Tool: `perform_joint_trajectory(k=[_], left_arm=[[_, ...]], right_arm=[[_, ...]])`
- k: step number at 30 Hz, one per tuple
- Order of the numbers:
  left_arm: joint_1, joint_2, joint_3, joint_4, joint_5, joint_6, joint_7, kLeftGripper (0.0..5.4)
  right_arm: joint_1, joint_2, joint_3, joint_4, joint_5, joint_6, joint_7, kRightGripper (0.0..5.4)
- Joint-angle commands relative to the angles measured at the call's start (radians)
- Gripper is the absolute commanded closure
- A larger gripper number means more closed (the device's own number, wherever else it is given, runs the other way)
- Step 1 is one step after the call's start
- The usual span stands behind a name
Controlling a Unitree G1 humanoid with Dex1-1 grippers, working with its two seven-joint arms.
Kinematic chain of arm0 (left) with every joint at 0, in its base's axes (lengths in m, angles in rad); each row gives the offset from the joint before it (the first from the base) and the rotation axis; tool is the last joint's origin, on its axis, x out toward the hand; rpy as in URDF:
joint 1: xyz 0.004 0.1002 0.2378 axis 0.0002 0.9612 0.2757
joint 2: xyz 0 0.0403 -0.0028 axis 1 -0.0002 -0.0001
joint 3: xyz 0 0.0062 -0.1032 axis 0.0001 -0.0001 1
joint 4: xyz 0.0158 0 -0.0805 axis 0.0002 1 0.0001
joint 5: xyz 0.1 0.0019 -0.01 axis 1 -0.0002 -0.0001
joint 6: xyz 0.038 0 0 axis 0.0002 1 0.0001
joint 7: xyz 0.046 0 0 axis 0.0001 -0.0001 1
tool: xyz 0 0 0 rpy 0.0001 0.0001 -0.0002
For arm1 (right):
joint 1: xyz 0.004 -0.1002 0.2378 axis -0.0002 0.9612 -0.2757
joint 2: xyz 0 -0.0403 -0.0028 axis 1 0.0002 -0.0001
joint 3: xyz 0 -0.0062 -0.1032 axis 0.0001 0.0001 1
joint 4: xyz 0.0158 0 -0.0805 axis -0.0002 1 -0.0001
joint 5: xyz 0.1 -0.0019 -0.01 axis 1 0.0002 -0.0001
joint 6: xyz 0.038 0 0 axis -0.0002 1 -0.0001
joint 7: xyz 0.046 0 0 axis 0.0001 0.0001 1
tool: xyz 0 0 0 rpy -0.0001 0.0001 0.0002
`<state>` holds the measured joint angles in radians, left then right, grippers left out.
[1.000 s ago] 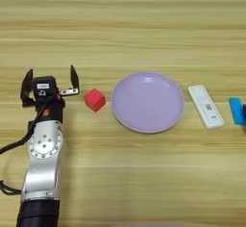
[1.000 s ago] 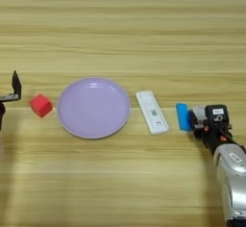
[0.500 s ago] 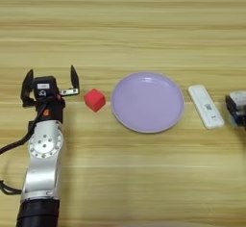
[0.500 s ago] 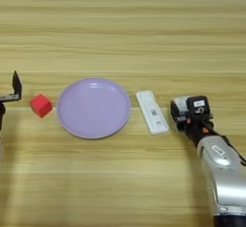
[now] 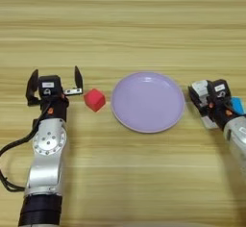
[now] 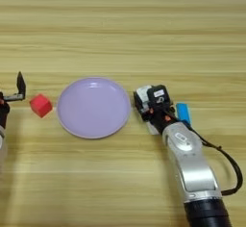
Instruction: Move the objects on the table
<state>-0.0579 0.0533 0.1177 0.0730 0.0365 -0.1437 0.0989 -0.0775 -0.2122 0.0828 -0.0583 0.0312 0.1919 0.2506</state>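
Right now my right claw (image 6: 146,107) sits over the flat white device (image 6: 142,97), just off the plate's right edge, hiding most of it; I cannot tell whether the fingers grip it. A small blue block (image 6: 182,113) lies just beyond the claw, on the side away from the plate. The lilac plate (image 6: 94,107) is round, smooth and shallow, resting on the table (image 6: 123,29), a light wood with streaked grain. On the plate's left, close beside it, the small red cube (image 5: 94,99) stands apart from everything. My left claw (image 5: 54,81) rests further left of the plate, its two black fingers spread wide with nothing between them, one fingertip near the cube.
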Motion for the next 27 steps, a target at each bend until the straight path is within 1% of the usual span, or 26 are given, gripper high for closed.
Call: perform_joint_trajectory(k=[1,7,15,21,27], left_arm=[[-0.017,0.004,-0.002,0.017,0.011,-0.009,0.008,0.0],[-0.02,0.005,-0.004,0.025,0.011,-0.015,0.01,0.0],[-0.018,0.005,-0.005,0.024,0.011,-0.017,0.011,0.0],[-0.015,0.002,-0.007,0.017,0.012,-0.016,0.012,0.0],[-0.014,0.003,-0.006,0.016,0.011,-0.015,0.013,0.0]], right_arm=[[-0.035,0.023,0.046,-0.001,-0.02,0.02,0.011,2.92],[-0.047,0.051,0.097,0.005,-0.035,0.029,0.023,2.92],[-0.061,0.092,0.165,0.033,-0.044,0.066,0.049,2.92],[-0.068,0.095,0.187,0.06,-0.054,0.08,0.062,2.92],[-0.072,0.097,0.193,0.068,-0.056,0.092,0.069,2.92]])
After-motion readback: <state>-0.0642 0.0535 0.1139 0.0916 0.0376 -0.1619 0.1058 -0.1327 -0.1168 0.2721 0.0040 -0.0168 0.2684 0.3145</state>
